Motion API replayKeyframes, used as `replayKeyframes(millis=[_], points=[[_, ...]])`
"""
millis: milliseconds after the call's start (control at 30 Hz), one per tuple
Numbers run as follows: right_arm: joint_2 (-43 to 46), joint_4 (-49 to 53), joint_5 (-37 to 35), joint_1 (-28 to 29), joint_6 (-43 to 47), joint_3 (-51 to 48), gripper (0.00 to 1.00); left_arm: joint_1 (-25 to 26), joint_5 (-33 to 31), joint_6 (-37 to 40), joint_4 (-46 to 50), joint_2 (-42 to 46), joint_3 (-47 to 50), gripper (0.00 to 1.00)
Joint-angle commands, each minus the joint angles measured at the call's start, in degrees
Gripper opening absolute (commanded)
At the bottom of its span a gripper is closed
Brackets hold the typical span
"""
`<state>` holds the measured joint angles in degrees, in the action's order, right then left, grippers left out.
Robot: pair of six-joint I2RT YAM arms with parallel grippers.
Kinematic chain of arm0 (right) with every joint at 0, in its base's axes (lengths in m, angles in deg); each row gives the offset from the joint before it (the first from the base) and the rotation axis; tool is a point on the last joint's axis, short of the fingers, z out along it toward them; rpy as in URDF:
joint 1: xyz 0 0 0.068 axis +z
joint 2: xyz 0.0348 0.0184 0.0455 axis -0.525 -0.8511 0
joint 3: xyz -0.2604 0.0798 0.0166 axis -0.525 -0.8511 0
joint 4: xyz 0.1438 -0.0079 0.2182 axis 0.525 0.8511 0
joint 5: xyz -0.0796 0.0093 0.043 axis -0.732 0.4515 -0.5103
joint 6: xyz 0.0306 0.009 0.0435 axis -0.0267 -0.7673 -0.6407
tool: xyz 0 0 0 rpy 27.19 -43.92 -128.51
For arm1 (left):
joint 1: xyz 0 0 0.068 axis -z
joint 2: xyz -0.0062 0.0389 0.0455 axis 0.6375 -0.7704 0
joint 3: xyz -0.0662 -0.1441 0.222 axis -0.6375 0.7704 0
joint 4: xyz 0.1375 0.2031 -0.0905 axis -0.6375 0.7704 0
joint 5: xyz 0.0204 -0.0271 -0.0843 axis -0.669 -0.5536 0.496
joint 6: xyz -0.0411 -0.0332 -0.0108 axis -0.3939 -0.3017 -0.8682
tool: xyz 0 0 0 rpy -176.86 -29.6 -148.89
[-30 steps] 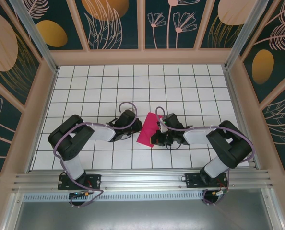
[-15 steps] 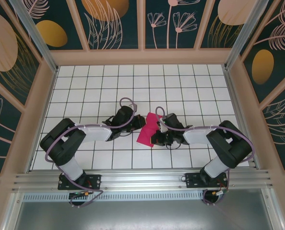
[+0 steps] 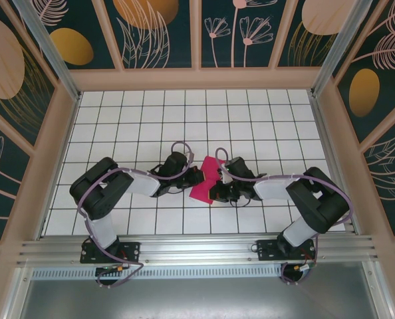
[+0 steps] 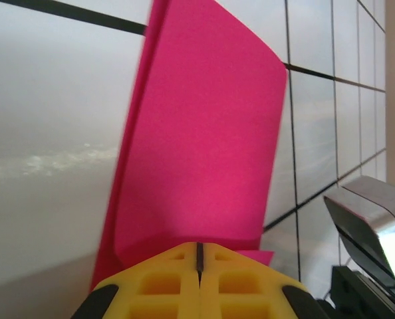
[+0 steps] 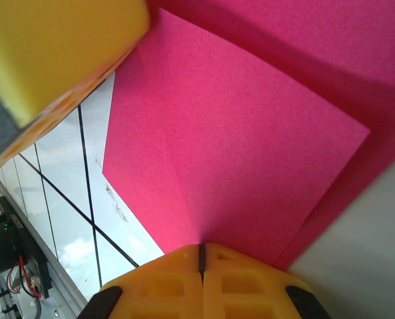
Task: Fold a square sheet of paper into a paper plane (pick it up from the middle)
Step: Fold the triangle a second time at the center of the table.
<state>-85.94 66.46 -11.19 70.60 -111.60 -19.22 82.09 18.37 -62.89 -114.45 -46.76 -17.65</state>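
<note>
item: square sheet of paper (image 3: 201, 186), creased | left gripper (image 4: 199, 251) shut near its left edge, not holding it | right gripper (image 5: 201, 252) clamped on its right | risk: pulls tear it

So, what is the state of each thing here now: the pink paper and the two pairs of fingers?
Pink paper: folded into layers, creased, lying on the tiled table.
Left fingers: shut, tips at the paper's edge.
Right fingers: shut, tips on the paper, at a crease.
</note>
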Motion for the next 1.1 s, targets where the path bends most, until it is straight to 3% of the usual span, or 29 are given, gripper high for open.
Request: replayKeyframes(millis=[0,167,600,1067], points=[[-1.69,5.94,-4.02,-0.20,1.12,-1.65,0.02,-0.07,-5.05,1.18,2.89,-0.82,0.10,0.06],[-1.52,5.87,-4.06,-0.18,1.22,-2.02,0.02,-0.11,-9.13,2.20,8.87,-2.25,-2.59,0.05],[-1.97,5.62,-3.92,-0.18,1.31,-1.85,0.02,-0.25,-14.57,1.91,12.46,0.07,-0.97,0.05],[-1.96,5.56,-3.55,-0.18,1.65,-1.85,0.02,-1.08,-15.21,2.59,15.11,-0.50,-4.72,0.07]])
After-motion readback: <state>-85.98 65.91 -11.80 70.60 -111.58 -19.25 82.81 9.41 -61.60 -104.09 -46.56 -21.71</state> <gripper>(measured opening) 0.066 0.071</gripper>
